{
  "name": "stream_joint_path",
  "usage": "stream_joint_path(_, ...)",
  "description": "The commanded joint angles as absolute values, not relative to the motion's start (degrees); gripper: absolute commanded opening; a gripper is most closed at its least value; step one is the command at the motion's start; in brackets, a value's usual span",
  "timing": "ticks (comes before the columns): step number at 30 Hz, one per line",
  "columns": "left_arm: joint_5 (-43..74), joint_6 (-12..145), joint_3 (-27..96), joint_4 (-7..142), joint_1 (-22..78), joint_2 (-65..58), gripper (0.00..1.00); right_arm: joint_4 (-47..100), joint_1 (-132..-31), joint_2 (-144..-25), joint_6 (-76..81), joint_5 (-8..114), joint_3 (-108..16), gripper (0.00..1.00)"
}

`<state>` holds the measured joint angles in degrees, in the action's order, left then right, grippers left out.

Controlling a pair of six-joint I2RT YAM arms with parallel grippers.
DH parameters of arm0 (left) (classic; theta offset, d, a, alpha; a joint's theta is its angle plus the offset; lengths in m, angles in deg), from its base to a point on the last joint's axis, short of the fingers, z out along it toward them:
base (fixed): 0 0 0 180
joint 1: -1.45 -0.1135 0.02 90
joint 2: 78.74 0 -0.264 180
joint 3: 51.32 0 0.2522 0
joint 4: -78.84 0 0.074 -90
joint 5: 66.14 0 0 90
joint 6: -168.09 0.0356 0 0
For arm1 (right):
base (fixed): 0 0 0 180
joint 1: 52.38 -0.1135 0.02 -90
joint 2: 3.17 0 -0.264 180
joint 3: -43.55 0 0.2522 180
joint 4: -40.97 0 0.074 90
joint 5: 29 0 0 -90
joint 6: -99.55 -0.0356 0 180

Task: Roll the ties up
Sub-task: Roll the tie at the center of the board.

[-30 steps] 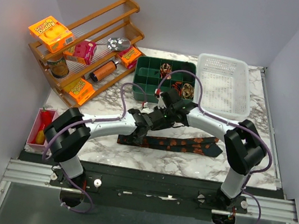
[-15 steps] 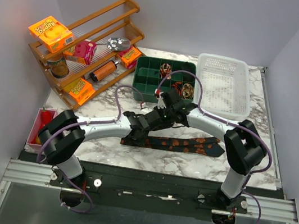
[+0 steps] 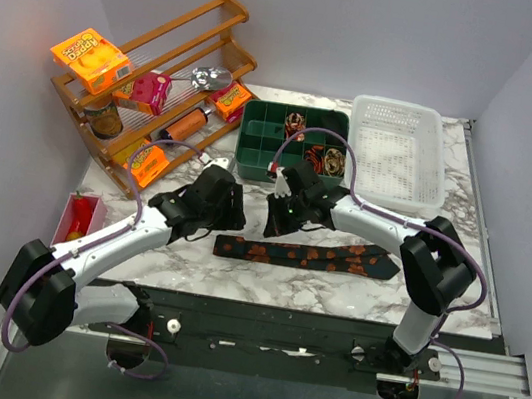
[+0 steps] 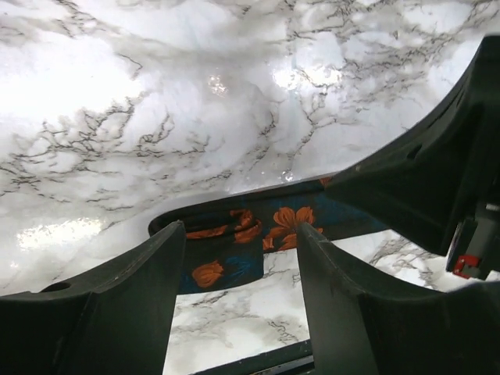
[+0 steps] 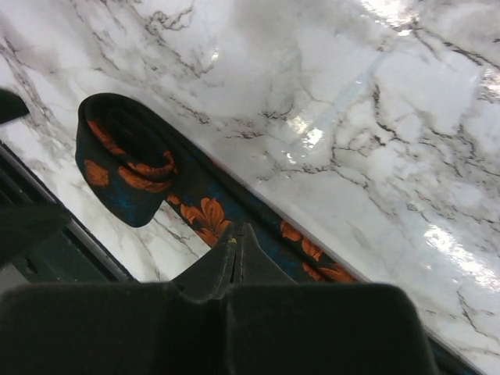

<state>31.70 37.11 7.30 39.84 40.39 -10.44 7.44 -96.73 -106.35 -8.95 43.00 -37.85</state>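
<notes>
From above, we see the left claw (image 3: 226, 216) has opened and swung clear of the tie (image 3: 303, 256), which lies stretched along the tabletop (image 3: 263, 282). The right claw (image 3: 281, 220) hangs near the tie's narrow end.

Left wrist: the jaws are spread and empty, with the tie (image 4: 250, 230) below.

Right wrist: the claw (image 5: 234, 248) is pressed together above the tie (image 5: 195, 209), whose end is loosely curled. We judge the rolling barely begun.

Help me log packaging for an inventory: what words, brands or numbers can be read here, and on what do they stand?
No text reads clearly in any view.
Orange box, top left: bold print, too blurred to read.
Pink packet: print too small to read.
Upper orange packet: print too small to read.
Lower orange packet: print too small to read.
Tie: orange flower pattern only, no lettering.
</notes>
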Motion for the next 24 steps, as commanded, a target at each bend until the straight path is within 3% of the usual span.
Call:
stream_joint_path(1,24.31,37.39,3.06,42.84,35.04,-13.69,0.68,6.73,-99.13,-105.74,-8.12,40.08,-39.11,0.01)
stream_joint_path(7,16.93,36.96,-2.04,45.47,29.32,-15.98,0.7,6.55,-102.82,-107.32,-8.47,39.02,-42.27,0.01)
stream_joint_path(11,11.4,36.34,-5.3,48.46,24.49,-18.18,0.77,6.55,-104.84,-109.34,-8.73,38.76,-43.86,0.01)
stream_joint_path(24,1.72,35.81,-12.68,56.88,17.8,-20.56,0.76,3.74,-104.94,-117.16,-6.62,45.08,-49.22,0.01)
